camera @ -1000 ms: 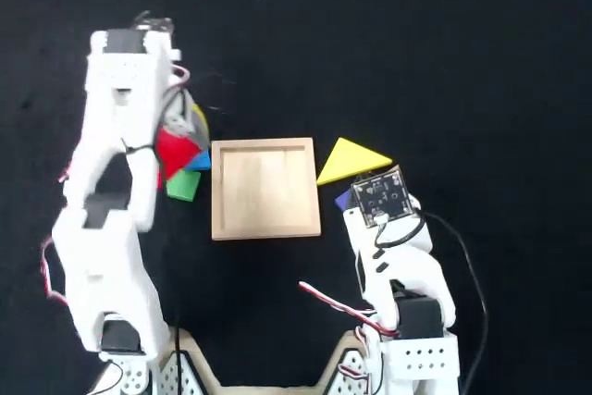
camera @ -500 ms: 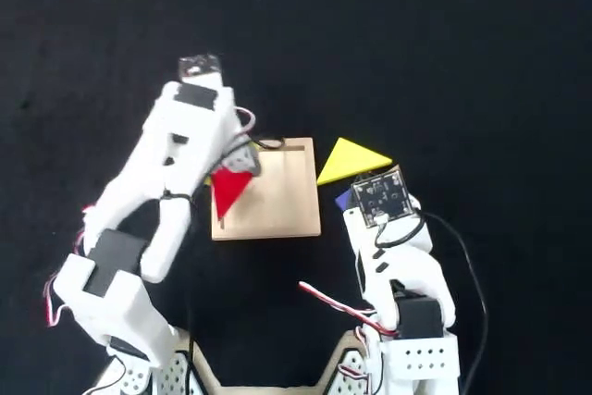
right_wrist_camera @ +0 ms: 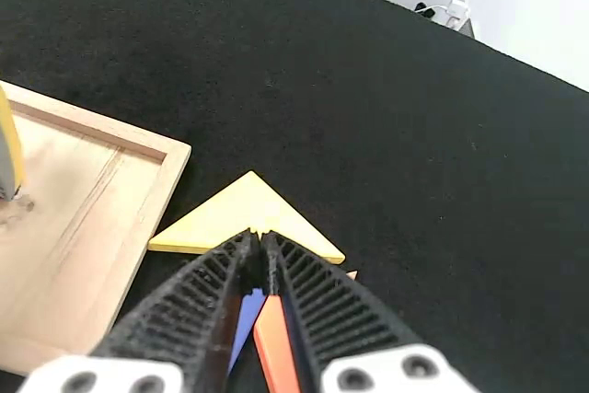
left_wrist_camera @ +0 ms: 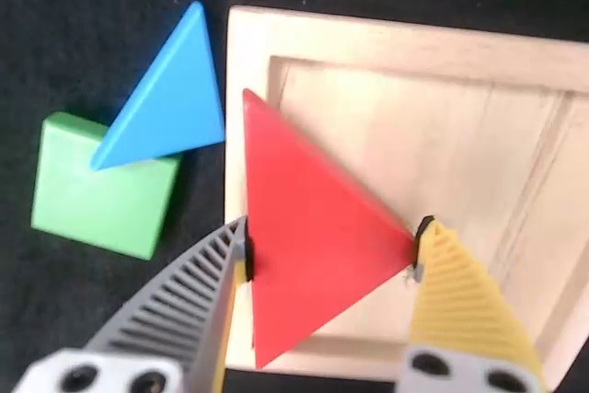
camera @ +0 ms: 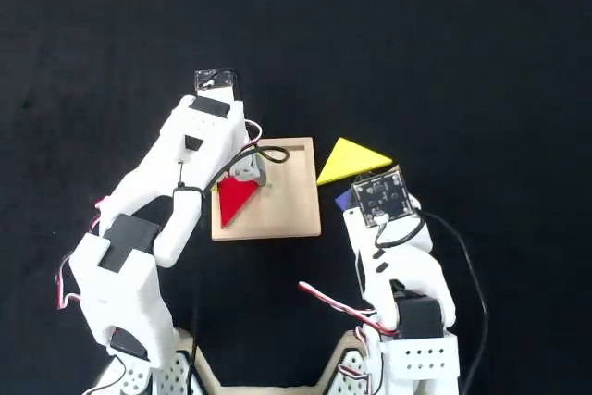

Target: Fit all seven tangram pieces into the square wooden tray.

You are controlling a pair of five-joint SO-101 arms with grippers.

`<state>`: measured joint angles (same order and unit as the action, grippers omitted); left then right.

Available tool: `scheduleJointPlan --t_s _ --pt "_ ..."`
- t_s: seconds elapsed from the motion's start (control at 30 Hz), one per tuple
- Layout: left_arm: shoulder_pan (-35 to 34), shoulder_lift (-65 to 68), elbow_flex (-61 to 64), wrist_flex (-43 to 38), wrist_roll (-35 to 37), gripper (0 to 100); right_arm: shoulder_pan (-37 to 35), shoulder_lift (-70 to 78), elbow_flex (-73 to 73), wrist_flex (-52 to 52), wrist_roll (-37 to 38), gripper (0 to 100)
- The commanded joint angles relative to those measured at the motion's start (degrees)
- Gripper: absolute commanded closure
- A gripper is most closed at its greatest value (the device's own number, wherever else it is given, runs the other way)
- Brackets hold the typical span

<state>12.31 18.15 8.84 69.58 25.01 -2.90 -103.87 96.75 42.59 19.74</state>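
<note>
Two loose pieces lie on the black table (camera: 481,90) just outside the left rim of the square wooden tray (left_wrist_camera: 414,43): a green square block (left_wrist_camera: 101,186) and a flat blue triangle (left_wrist_camera: 170,98), one corner of which overlaps the block. Next to them, the left gripper (left_wrist_camera: 331,241) grips a large red triangle (left_wrist_camera: 304,227) by its long edge and the corner opposite, its grey and yellow fingers (left_wrist_camera: 451,273) pressed against it. This triangle sits over the tray's left part, one long edge along the left rim; whether it rests on the wood cannot be told. Right of the tray's far right corner lies a large yellow triangle (camera: 350,159), close to the rim. Nearer than it, the right gripper (right_wrist_camera: 259,248) hangs with its black fingers closed together on nothing, tips just over the yellow triangle's near edge. Beneath those fingers show slivers of a small blue piece (right_wrist_camera: 244,315) and an orange piece (right_wrist_camera: 271,338).
</note>
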Motion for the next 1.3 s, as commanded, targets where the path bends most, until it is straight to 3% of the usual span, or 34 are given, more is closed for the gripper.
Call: scheduleJointPlan --t_s 0.0,0.47,0.63,0.87,1.1,1.27 --pt "0.66 0.26 -5.05 2.55 -0.97 75 0.97 -3.03 -0.22 -0.18 0.35 98.6" --pt "-0.4 0.26 -6.99 0.44 -6.86 75 0.97 -3.03 -0.22 -0.09 0.35 98.6" --pt "-0.48 -0.09 -7.16 0.62 -6.59 73 0.97 -3.03 -0.22 -0.09 0.35 98.6" --pt "-0.48 0.18 -7.25 1.05 -0.35 67 0.97 -3.03 -0.22 -0.09 0.44 98.6" --pt "-3.3 -0.44 -7.96 1.32 -8.35 74 0.88 -3.03 -0.22 0.09 0.44 98.6" --pt "2.33 -0.09 -13.14 8.18 -10.73 75 0.88 -3.03 -0.22 0.09 0.44 98.6"
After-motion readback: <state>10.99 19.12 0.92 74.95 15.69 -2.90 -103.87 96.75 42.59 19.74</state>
